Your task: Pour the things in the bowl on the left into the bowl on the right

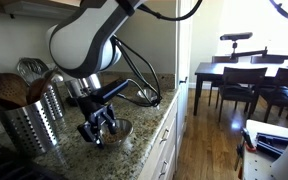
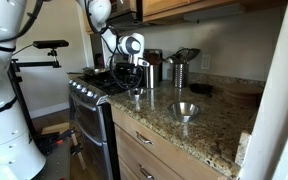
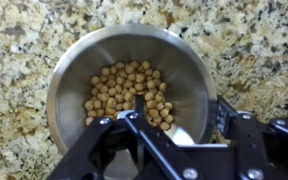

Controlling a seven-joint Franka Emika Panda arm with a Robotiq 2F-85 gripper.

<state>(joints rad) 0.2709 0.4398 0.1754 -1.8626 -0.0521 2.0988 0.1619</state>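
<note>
A steel bowl [image 3: 76, 62] holding many tan chickpeas [image 3: 122, 90] stands on the speckled granite counter. It also shows in an exterior view [image 1: 120, 130]. My gripper [image 3: 182, 112] is low over it, open, with one finger inside the bowl and the other outside, straddling the near right rim. In both exterior views the gripper [image 1: 98, 128] [image 2: 137, 84] points down at this bowl. A second steel bowl [image 2: 184, 110], which looks empty, sits further along the counter, apart from the gripper.
A perforated steel utensil holder [image 1: 29, 122] with wooden spoons stands close beside the bowl. A black stove [image 2: 92, 88] borders the counter. Steel canisters [image 2: 178, 68] stand at the back wall. The counter's front edge [image 2: 174, 138] is near the empty bowl.
</note>
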